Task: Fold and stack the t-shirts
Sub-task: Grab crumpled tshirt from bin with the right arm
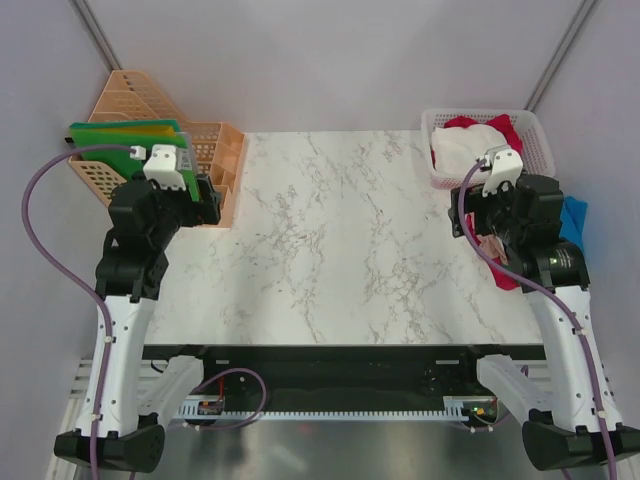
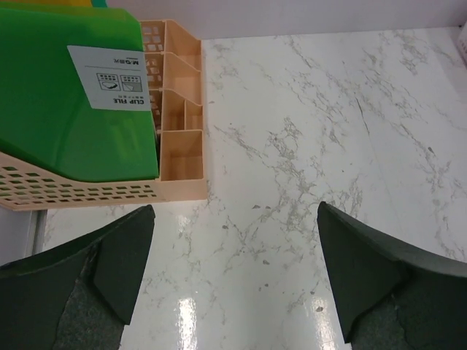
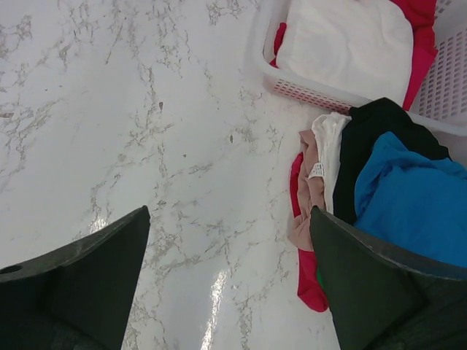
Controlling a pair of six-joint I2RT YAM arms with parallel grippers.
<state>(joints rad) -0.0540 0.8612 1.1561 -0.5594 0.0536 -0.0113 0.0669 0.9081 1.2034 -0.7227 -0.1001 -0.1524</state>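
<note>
Left tool point(image 2: 233, 244) and right tool point(image 3: 230, 244) are held wide open and empty over the desk point(image 1: 350, 230). T-shirts point(image 3: 394, 189) are heaped at the desk's three o'clock edge, others in the mesh basket point(image 1: 540, 150) at one o'clock. Overlapped layers could be pinched together or dragged off.

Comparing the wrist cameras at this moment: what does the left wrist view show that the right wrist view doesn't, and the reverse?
Only the left wrist view: a green folder standing in a peach desk organizer.
Only the right wrist view: a white mesh basket holding a white t-shirt and a red t-shirt. Beside it on the table lies a heap with a blue t-shirt, a black t-shirt and a beige t-shirt.
Both: the marble tabletop, and open fingers holding nothing, the left fingers and the right fingers.
</note>
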